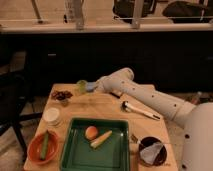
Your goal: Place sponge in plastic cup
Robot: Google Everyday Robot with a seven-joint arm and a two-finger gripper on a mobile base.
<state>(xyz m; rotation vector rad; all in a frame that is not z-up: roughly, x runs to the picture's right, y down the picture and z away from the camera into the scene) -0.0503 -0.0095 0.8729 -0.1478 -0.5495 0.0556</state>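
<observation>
Two bowls sit nearest, at the front corners of the pale wooden table [107, 104]: a shallow, round orange-red bowl [35, 151] on the left holds a long green vegetable [45, 146]. A dark round bowl [145, 144] on the right holds a crumpled grey-white cloth [151, 152]. Between them lies a rectangular green plastic tray [75, 150] with a raised rim. Inside it, a smooth round orange fruit [90, 132] rests just beside a tapered yellowish piece [101, 139].

Farther back on the left stands a low white round container [51, 116]. On the right lies a slim utensil [141, 111] with a white handle, set at a slant.

Near the far edge, a clear bowl [61, 95] holds dark red bits. To its right stands the small translucent yellow-green plastic cup [81, 86], upright. The white, rounded arm [150, 100], speckled with dark dots, reaches in from the right. Its gripper [92, 86] hangs at the cup's right side, about level with the rim. It is closed on the small, soft-looking blue-grey sponge [89, 86], which is lifted off the table and touches or nearly touches the cup. The sponge is not yet inside the cup.
</observation>
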